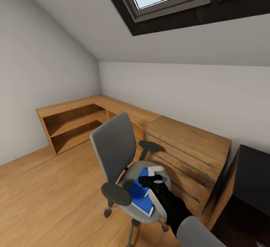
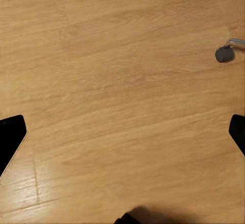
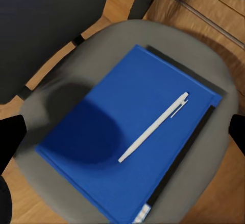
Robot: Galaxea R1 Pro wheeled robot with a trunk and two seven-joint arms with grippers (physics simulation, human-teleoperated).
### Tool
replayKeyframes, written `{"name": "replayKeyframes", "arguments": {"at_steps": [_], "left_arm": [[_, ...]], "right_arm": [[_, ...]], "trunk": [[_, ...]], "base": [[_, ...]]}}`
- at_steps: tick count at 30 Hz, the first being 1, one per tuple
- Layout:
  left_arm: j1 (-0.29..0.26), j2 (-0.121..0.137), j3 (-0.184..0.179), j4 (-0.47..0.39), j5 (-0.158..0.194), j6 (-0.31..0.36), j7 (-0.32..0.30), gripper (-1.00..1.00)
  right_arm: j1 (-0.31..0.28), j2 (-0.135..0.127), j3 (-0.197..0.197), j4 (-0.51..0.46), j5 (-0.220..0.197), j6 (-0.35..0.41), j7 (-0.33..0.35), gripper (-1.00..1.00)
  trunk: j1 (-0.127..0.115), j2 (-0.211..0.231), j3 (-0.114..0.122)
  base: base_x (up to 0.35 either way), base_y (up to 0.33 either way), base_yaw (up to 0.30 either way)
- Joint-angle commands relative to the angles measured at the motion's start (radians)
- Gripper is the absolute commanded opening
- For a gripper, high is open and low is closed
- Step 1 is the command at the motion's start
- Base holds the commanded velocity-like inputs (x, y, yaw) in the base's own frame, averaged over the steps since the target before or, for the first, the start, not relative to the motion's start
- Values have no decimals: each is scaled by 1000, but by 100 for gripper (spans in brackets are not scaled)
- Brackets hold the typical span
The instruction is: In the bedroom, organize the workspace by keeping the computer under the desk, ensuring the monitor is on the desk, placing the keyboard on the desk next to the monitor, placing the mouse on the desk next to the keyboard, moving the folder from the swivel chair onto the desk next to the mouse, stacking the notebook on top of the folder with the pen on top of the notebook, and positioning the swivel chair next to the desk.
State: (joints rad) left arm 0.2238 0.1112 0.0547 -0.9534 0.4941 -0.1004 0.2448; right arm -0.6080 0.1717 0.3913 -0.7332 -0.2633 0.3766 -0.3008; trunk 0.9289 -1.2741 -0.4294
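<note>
A: Room?
B: Attic bedroom, wood floor (image 2: 117, 81), wooden chest (image 1: 187, 153) beside the swivel chair (image 1: 116, 149).
A: On the seat?
B: Blue folder (image 3: 102, 147) lying flat; white pen (image 3: 153, 128) on it, its long axis diagonal across the cover.
A: Claws?
B: Right gripper (image 3: 122, 132) hovers directly above, jaws wide, nearer. Left gripper (image 2: 122, 132) wide, over bare floor.

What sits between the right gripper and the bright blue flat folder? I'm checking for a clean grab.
A slim white pen lies diagonally on the blue folder, under the open right gripper, as the right wrist view shows.
</note>
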Motion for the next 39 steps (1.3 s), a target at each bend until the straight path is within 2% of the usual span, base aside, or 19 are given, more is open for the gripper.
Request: {"name": "replayKeyframes", "arguments": {"at_steps": [1,7,8,10,11,12,14,15,16,19,20,22,25,26,28,29,35,36,39], "left_arm": [[0,0,-3,-1,11,-4,2,100],[0,1,0,-18,13,-7,5,100],[0,0,38,-80,22,-6,8,100],[0,0,50,-95,26,-5,9,100],[0,1,60,-103,33,-5,7,100],[0,1,85,-123,67,4,4,100],[0,1,91,-131,90,17,2,100],[0,2,96,-136,111,46,2,100],[0,6,99,-143,132,127,3,100],[0,13,103,-170,144,238,6,100],[-1,21,108,-212,151,318,9,100],[-4,32,122,-275,168,400,12,100],[-14,40,141,-322,195,445,14,100],[-42,46,154,-350,233,471,19,100],[-71,49,160,-362,260,487,28,100],[-123,54,164,-370,293,520,55,100],[-249,58,169,-369,333,650,154,100],[-287,58,170,-370,365,677,172,100],[-328,55,169,-383,423,700,189,100]], "right_arm": [[-1,1,6,4,-10,2,-10,100],[-1,-1,4,4,-9,2,-12,100],[-1,-3,2,3,-10,2,-12,100],[-1,-3,1,3,-10,2,-12,100],[-1,-3,1,3,-9,2,-12,100],[-1,-3,1,3,-9,2,-12,100],[-1,-3,1,3,-9,2,-12,100],[-1,-3,0,2,-8,2,-12,100],[-1,-3,-1,3,-9,2,-12,100],[-1,-3,-2,4,-9,2,-13,100],[-1,-3,-3,4,-10,2,-14,100],[-1,-4,-5,4,-11,2,-16,100],[-1,-6,-7,4,-11,2,-16,100],[-1,-8,-9,5,-11,2,-16,100],[-1,-12,-9,5,-11,2,-17,100],[-1,-16,-10,4,-11,2,-17,100],[-1,-23,-12,3,-11,2,-18,100],[-1,-25,-15,4,-11,2,-18,100],[-1,-29,-22,4,-11,3,-18,100]], "trunk": [[0,-1,-1],[0,-1,-1],[0,-1,-1],[8,-15,-7],[12,-22,-10],[16,-29,-13],[23,-43,-20],[27,-50,-23],[31,-57,-26],[42,-78,-35],[46,-85,-39],[54,-99,-45],[65,-120,-54],[69,-127,-57],[77,-141,-64],[81,-148,-67],[104,-190,-86],[108,-197,-89],[119,-218,-98]], "base": [[21,81,0],[9,34,0],[0,1,0],[0,0,0],[0,0,0],[0,0,0],[0,0,0],[0,0,0],[0,0,0],[0,0,0],[0,0,0],[0,0,0],[0,0,0],[0,0,0],[0,0,0],[0,0,0],[0,0,0],[0,0,0],[0,0,0]]}}
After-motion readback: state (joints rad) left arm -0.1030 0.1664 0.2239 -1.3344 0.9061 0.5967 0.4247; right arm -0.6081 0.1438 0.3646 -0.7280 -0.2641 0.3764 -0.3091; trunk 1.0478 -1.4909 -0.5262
